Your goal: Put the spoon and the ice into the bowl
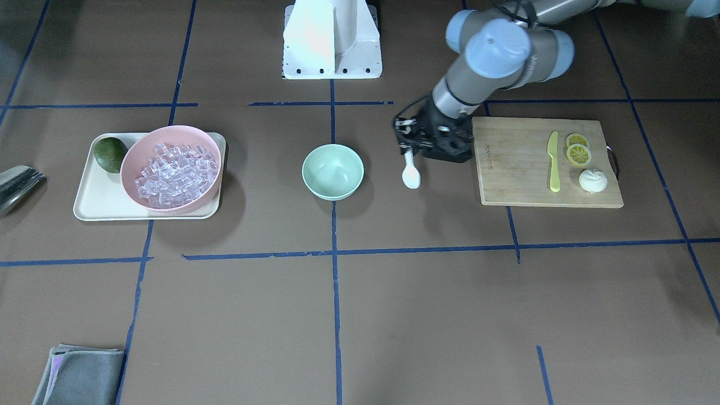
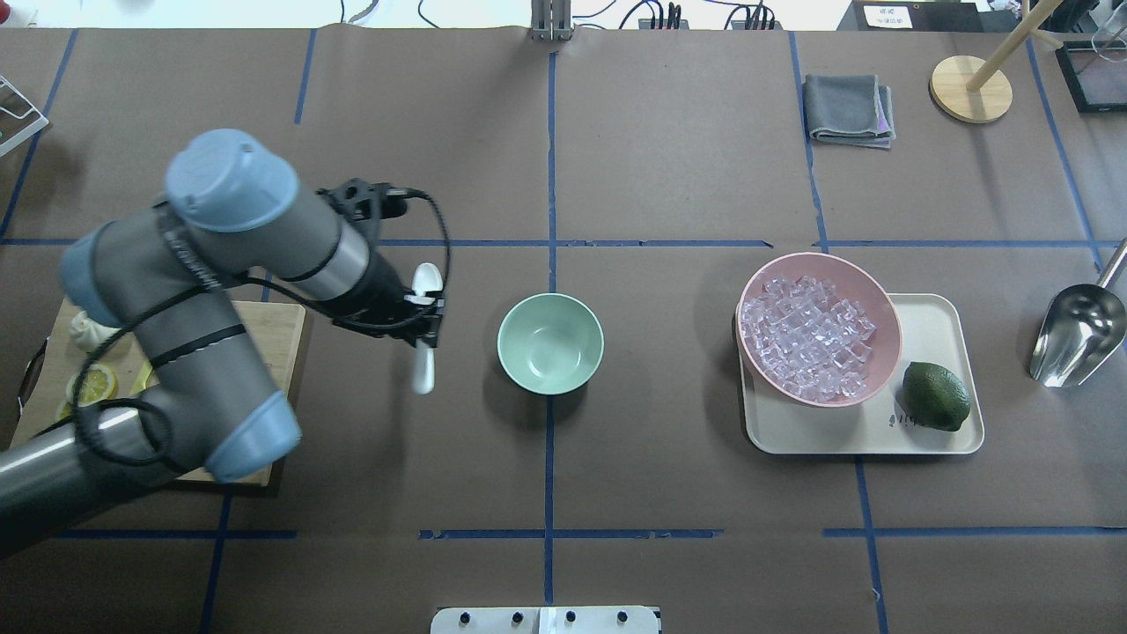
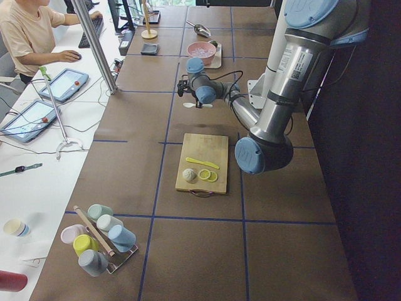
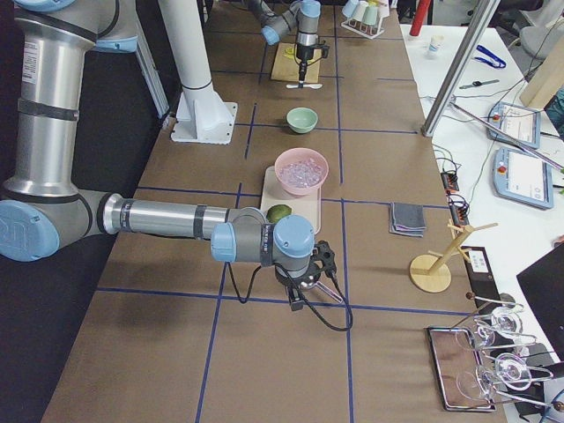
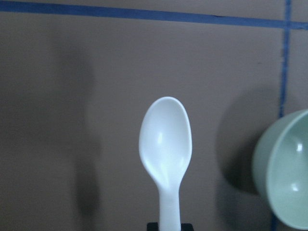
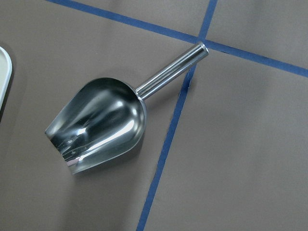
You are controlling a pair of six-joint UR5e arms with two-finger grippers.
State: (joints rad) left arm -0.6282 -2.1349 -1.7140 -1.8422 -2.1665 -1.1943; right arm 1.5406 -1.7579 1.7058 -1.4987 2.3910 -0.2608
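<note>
My left gripper [image 2: 426, 322] is shut on the handle of the white spoon [image 2: 427, 282] and holds it level a little above the table, left of the mint-green bowl [image 2: 550, 343]. In the front view the gripper [image 1: 409, 151] is between the bowl [image 1: 332, 171] and the cutting board, with the scoop of the spoon [image 1: 411, 175] pointing away from the robot. The left wrist view shows the spoon [image 5: 166, 144] and the bowl's rim [image 5: 288, 173] to its right. The ice [image 2: 810, 335] fills a pink bowl [image 2: 885, 304]. My right gripper [image 4: 306, 284] hovers over a metal scoop [image 6: 96, 125]; it is open.
A wooden cutting board [image 1: 517, 163] carries a yellow knife [image 1: 554, 163], lemon slices [image 1: 577, 151] and a white bun [image 1: 592, 180]. The pink bowl and a green fruit [image 1: 110, 154] sit on a cream tray [image 1: 95, 202]. A grey cloth [image 1: 79, 374] lies at the table's far edge.
</note>
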